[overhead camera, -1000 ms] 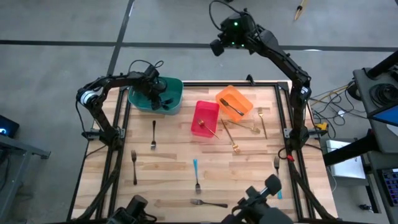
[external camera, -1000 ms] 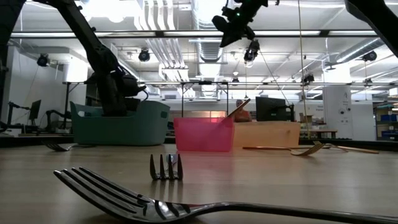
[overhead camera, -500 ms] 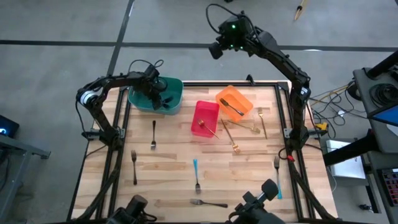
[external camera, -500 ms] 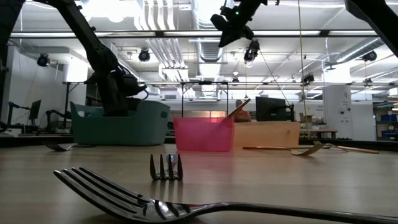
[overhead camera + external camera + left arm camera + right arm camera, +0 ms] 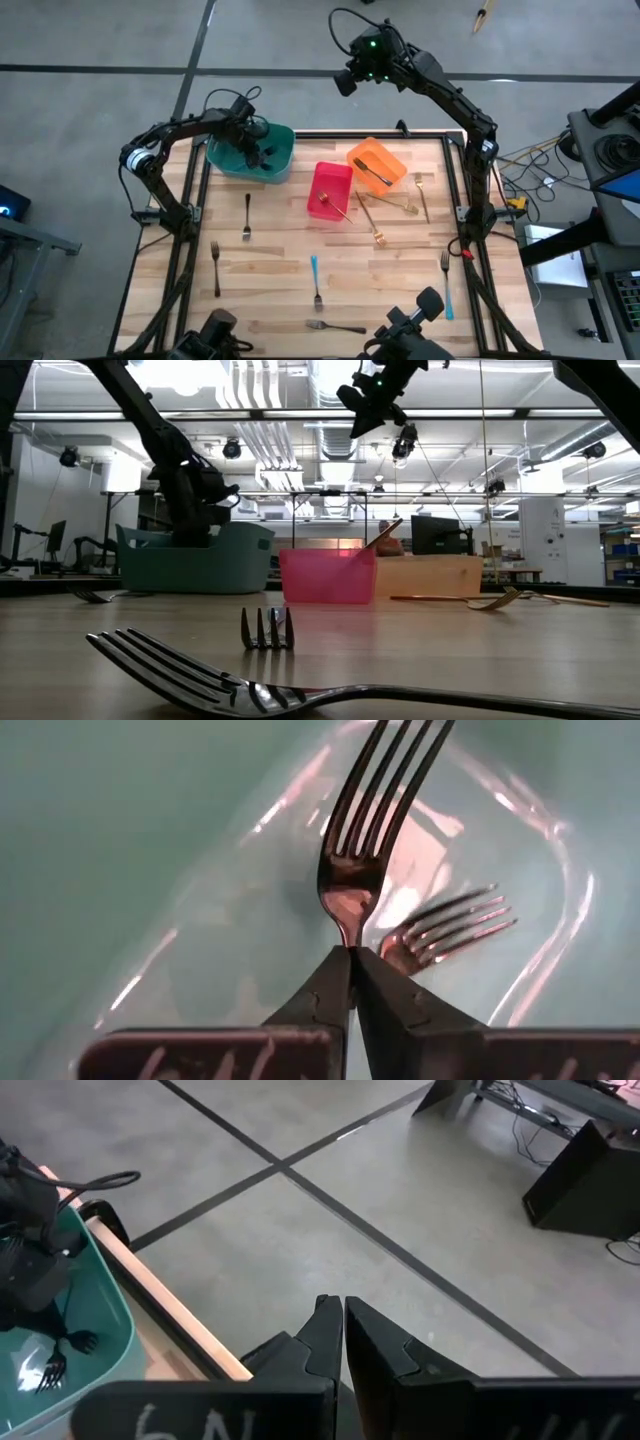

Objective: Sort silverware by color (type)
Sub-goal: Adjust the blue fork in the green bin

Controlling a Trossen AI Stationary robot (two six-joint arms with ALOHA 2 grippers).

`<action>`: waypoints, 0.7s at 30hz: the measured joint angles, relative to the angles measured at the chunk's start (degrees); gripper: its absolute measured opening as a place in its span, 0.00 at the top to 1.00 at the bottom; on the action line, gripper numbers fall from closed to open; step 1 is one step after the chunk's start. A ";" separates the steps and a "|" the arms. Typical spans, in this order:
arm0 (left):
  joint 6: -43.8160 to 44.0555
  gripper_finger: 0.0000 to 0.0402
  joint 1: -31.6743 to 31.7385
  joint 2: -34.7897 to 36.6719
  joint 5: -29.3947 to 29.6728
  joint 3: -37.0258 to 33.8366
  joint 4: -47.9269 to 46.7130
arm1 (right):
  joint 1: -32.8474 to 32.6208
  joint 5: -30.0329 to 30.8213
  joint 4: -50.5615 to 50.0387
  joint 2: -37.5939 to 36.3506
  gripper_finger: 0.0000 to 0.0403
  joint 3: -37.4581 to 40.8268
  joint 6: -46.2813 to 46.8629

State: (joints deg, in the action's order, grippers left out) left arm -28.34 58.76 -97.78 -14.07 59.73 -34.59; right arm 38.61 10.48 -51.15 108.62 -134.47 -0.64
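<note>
Left wrist view shows me the left gripper down inside the teal bin, its fingers pinching the neck of a plain silver fork, with a second fork lying on the bin floor just beside it. My right gripper hangs high beyond the table's far edge, fingers pressed together on nothing.

From above I judge the sort as barely begun: one dark fork sits in the orange bin and a gold fork leans out of the red bin. Left on the table are more gold forks near the orange bin, three steel forks toward the left and front, and two blue-handled forks, one at mid-table, one by the right edge.

Nothing blocks the loose forks; they lie well apart, except two gold ones close together.
</note>
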 joint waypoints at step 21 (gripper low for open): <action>-10.65 1.00 0.11 -0.24 1.62 5.18 -6.95 | 0.02 0.00 -0.40 0.00 0.98 0.00 0.60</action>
State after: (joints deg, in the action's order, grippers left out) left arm -38.99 58.87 -98.02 -12.45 64.90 -41.54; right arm 38.63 10.48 -51.55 108.62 -134.47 -0.04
